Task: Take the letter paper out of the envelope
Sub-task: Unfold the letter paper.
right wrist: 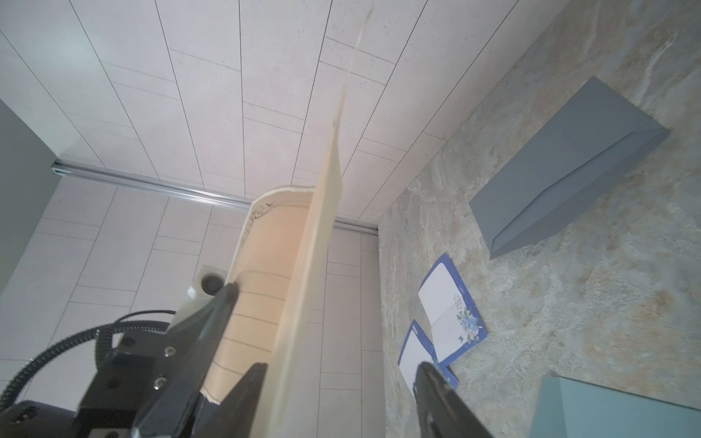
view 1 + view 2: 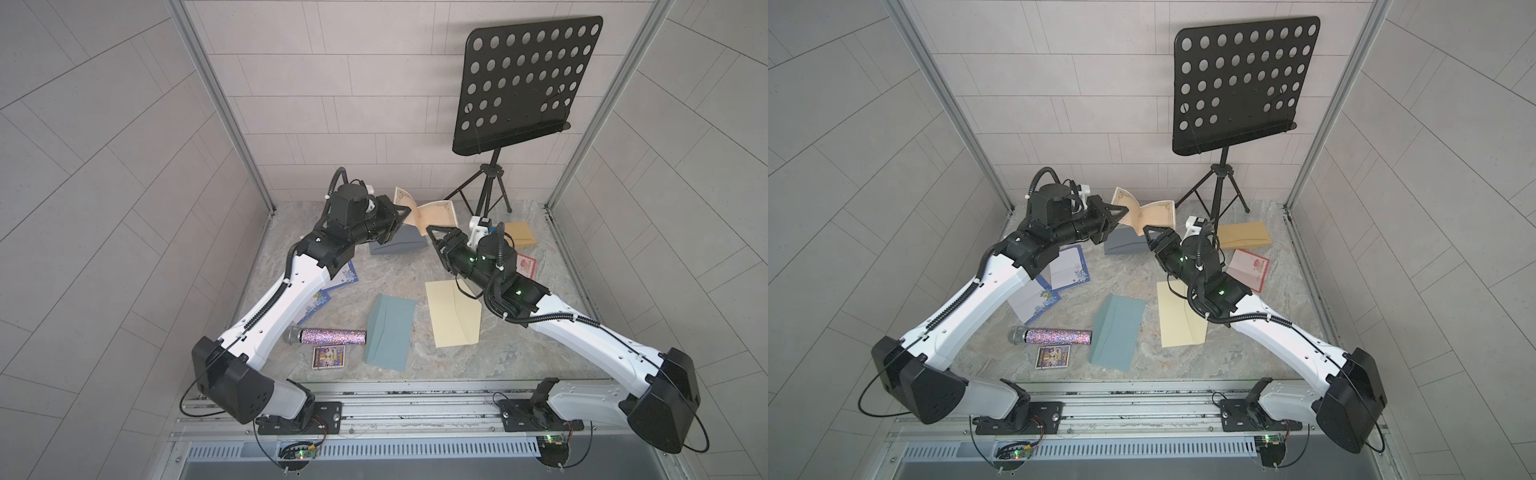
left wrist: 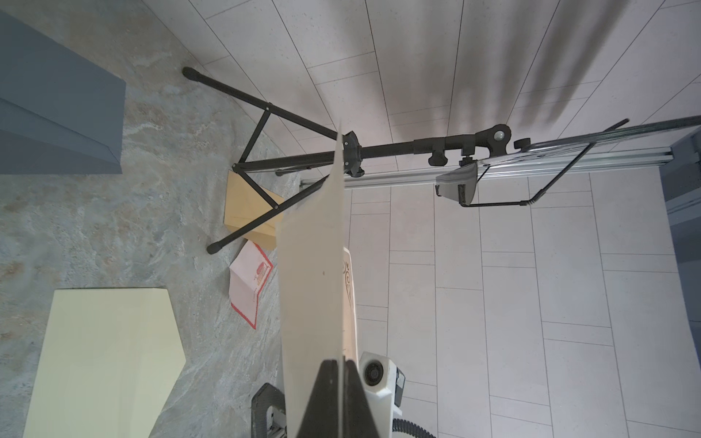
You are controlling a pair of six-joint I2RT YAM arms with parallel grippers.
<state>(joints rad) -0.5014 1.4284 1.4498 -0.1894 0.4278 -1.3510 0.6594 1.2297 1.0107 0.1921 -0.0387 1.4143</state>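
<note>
A beige letter paper (image 2: 432,212) with an ornate border hangs half unfolded in the air at the back of the table, seen in both top views. My left gripper (image 2: 405,212) is shut on its left edge; the left wrist view shows the sheet (image 3: 315,273) pinched between the jaws (image 3: 344,360). My right gripper (image 2: 430,230) is open at the paper's lower right part. In the right wrist view the sheet's edge (image 1: 303,288) runs between its spread fingers (image 1: 341,366), close to one finger. The grey envelope (image 2: 397,243) lies on the table beneath, apart from the paper.
A black music stand (image 2: 528,83) rises at the back right. On the table lie a teal envelope (image 2: 390,332), a pale yellow envelope (image 2: 455,313), a tan envelope (image 2: 519,235), blue floral papers (image 2: 1067,266), a red-bordered sheet (image 2: 1250,268), a glitter microphone (image 2: 328,336) and a small card (image 2: 329,357).
</note>
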